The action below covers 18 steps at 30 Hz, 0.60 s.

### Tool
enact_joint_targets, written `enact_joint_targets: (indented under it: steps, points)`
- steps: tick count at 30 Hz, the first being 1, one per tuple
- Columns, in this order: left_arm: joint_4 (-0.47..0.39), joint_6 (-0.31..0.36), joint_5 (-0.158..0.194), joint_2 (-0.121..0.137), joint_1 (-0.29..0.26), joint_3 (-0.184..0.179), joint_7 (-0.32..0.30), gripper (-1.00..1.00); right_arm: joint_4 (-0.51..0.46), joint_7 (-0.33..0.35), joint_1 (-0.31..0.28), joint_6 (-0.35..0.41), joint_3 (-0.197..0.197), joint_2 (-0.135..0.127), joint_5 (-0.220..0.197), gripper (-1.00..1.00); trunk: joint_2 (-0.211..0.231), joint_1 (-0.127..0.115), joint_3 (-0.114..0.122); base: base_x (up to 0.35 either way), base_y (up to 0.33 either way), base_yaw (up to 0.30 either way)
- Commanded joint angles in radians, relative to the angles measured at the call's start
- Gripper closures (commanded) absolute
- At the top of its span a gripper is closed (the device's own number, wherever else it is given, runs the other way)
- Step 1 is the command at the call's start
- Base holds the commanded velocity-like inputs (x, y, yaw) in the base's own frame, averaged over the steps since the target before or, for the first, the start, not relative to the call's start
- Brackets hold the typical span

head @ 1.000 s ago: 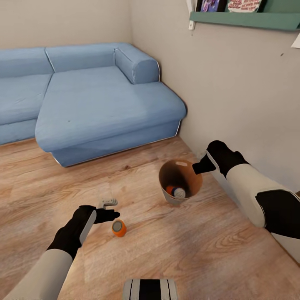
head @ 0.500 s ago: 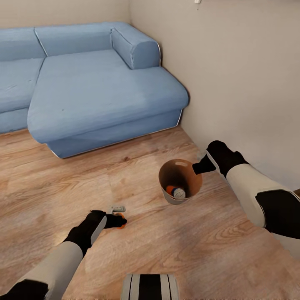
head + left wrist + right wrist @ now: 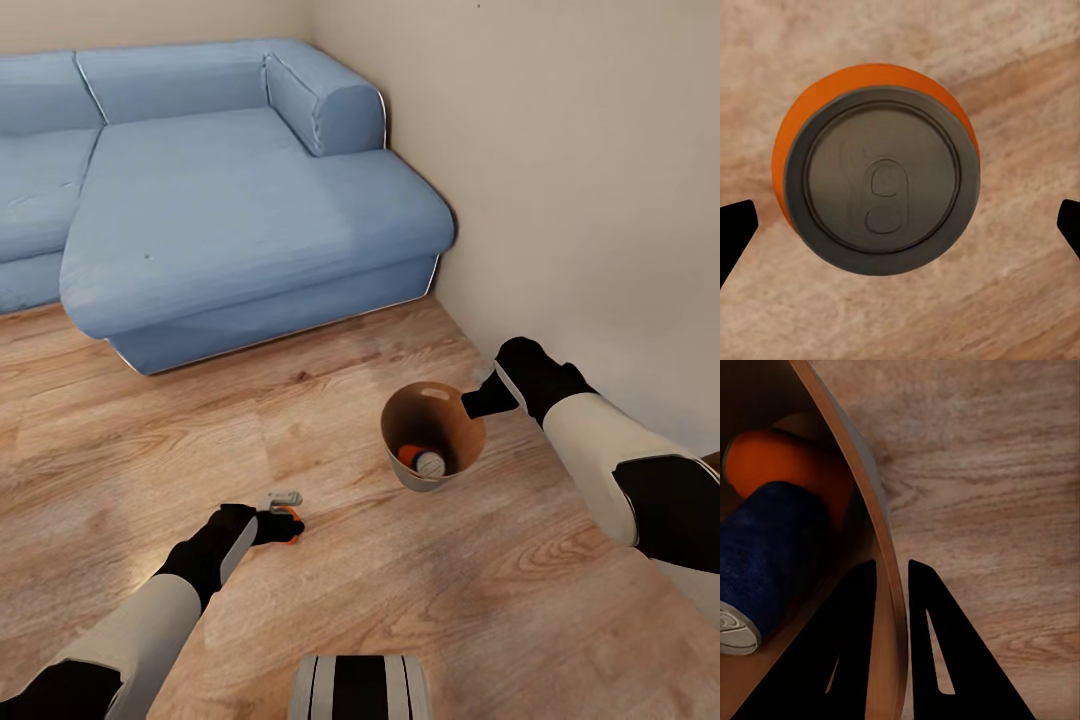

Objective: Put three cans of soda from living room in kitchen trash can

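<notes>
While the tash can (image 3: 432, 440) is held off the far right of the wood floor (image 3: 400, 600) near the wall, an orange can and a dark blue can (image 3: 765, 562) are seen lying inside it; a third is not made out there. The orange soda can (image 3: 875, 169) stands upright on the floor at the near left. The right tool (image 3: 892, 585) is pinched on the bucket's rim. The left tool (image 3: 285, 525) is lowered straight over that can, fingers spread wide either side, not touching. The carry to the kitchen is judged outstanding
</notes>
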Motion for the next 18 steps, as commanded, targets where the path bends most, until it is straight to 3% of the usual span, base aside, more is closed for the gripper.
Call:
enact_joint_targets:
  steps: [1,18]
  points:
    - [0.000,0.000,0.000,0.000,0.000,0.001,0.000,-1.00,0.000,0.004,0.000,0.004,-0.003,0.000,-0.023,1.00,0.000,0.000,0.000,0.000,0.000,0.000]
    - [-0.001,-0.001,0.000,-0.001,0.000,-0.001,0.001,-1.00,-0.002,0.005,-0.002,0.004,-0.008,-0.015,-0.023,1.00,0.000,0.000,0.000,0.000,0.000,0.000]
